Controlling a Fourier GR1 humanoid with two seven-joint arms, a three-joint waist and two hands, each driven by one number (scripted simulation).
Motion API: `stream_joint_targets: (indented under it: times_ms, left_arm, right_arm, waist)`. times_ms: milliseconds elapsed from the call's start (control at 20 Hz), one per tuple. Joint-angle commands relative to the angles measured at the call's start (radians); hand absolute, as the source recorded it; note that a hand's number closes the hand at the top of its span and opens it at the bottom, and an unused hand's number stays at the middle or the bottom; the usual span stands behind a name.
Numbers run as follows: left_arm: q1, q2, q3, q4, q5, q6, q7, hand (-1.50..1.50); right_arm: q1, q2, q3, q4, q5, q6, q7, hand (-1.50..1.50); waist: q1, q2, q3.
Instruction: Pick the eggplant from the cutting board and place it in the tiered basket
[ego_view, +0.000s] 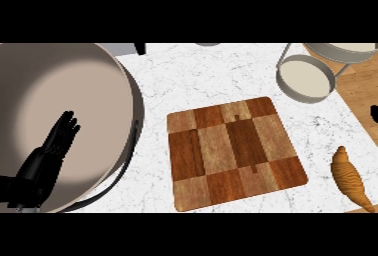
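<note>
The wooden cutting board lies in the middle of the white marble counter with nothing on it. No eggplant shows anywhere. The tiered basket stands at the back right, two round grey-rimmed tiers with pale insides, the lower one nearer the board. My left hand is at the lower left, open with straight fingers pointing away, in front of a large grey round vessel. A small black sliver at the right edge may be part of my right hand; the rest of it is out of frame.
A large grey round vessel with a dark rim fills the left side. A croissant lies on the counter right of the board. A wooden surface borders the marble at the right, beside the basket.
</note>
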Motion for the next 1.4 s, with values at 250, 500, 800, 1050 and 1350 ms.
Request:
stream_joint_targets:
  times_ms: [250, 500, 800, 1050, 1350]
  left_arm:
    - [-0.026, -0.087, -0.08, 0.074, -0.024, -0.021, -0.027, 0.0]
    - [-0.137, -0.1, -0.084, 0.167, -0.03, -0.075, -0.019, 0.0]
    - [-0.186, -0.164, -0.13, 0.183, -0.077, -0.066, -0.025, 0.0]
    - [-0.225, -0.194, -0.126, 0.246, -0.098, -0.07, -0.034, 0.0]
    - [-0.183, -0.192, -0.122, 0.203, -0.122, -0.073, -0.041, 0.0]
  right_arm:
    - [0.127, -0.272, -0.364, 0.027, -0.31, 0.147, -0.457, 1.5]
    - [0.136, -0.334, -0.451, 0.104, -0.362, 0.243, -0.461, 1.5]
    - [-0.079, -0.38, -0.425, 0.131, -0.348, 0.286, -0.275, 1.5]
    - [-0.201, -0.31, -0.364, 0.151, -0.31, 0.276, -0.184, 1.5]
    - [-0.334, -0.233, -0.288, 0.25, -0.232, 0.291, -0.187, 1.5]
  waist:
    - [0.069, 0.026, -0.023]
    - [0.144, 0.036, -0.025]
    - [0.207, 0.048, -0.025]
    - [0.212, 0.05, -0.025]
    - [0.231, 0.051, -0.024]
